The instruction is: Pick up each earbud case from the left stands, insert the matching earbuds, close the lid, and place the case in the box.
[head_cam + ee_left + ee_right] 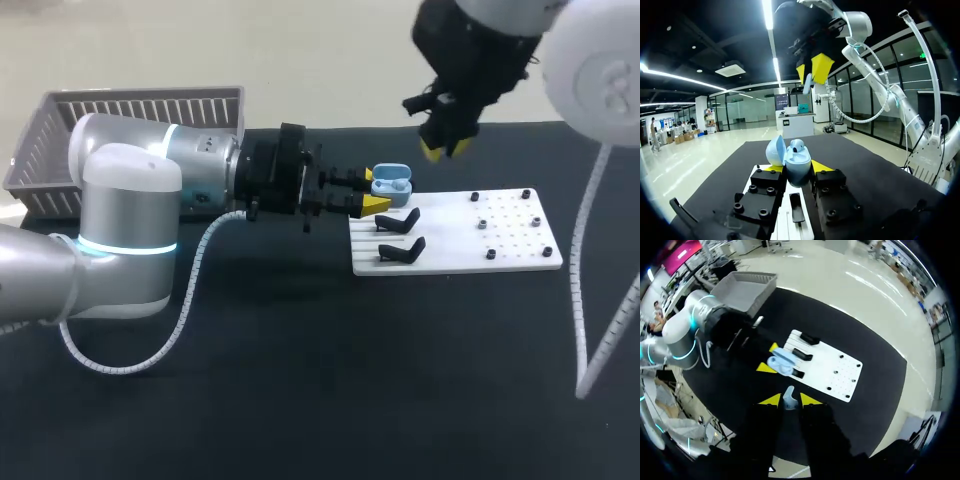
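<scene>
earbud case [391, 182], lid open, sits clamped in the left gripper [372, 192] by the white board [500, 235]; higher up, the right gripper [446, 148] pinches an earbud [789, 396].

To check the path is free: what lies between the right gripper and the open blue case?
Nothing. The left wrist view shows only air between the right gripper, holding an earbud, and the case in the left gripper.

The earbud case [391, 183] is glossy pale-blue plastic. The table [300, 400] is matt black; the basket [140, 105] at upper left, dull grey plastic.
</scene>
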Robot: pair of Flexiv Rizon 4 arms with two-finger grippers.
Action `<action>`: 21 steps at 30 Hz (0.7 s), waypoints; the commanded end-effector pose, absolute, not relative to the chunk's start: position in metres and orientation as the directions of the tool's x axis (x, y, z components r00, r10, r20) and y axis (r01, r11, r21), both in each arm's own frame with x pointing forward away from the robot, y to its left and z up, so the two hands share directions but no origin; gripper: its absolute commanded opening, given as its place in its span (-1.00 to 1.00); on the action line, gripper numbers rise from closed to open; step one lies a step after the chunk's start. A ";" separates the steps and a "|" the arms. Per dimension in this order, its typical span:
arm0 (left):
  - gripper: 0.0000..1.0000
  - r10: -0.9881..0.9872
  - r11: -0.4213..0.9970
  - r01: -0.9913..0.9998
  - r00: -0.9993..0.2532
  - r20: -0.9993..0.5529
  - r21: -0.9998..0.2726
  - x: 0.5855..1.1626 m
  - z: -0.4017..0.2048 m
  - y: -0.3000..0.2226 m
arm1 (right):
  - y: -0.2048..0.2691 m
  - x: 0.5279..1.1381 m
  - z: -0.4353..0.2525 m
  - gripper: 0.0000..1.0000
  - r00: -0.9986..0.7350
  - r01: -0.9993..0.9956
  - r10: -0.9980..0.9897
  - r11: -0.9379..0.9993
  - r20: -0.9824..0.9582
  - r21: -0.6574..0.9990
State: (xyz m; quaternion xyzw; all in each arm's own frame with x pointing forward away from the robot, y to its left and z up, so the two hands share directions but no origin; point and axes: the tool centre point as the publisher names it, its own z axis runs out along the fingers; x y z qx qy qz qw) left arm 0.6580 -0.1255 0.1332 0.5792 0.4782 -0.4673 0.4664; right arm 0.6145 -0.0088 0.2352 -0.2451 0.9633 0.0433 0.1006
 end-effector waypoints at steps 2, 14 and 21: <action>-1.00 0.116 -0.102 0.990 0.109 -0.987 0.097 0.657 0.132 -0.125 | 0.017 0.617 0.233 -1.00 -0.838 -0.538 -0.532 0.843 -0.121 0.022; -1.00 0.116 -0.102 0.990 0.109 -0.987 0.097 0.657 0.132 -0.125 | 0.038 0.618 0.210 -1.00 -0.820 -0.569 -0.566 0.823 -0.081 0.007; -1.00 0.116 -0.102 0.990 0.109 -0.987 0.097 0.657 0.132 -0.125 | 0.044 0.620 0.198 -1.00 -0.808 -0.582 -0.580 0.813 -0.100 -0.015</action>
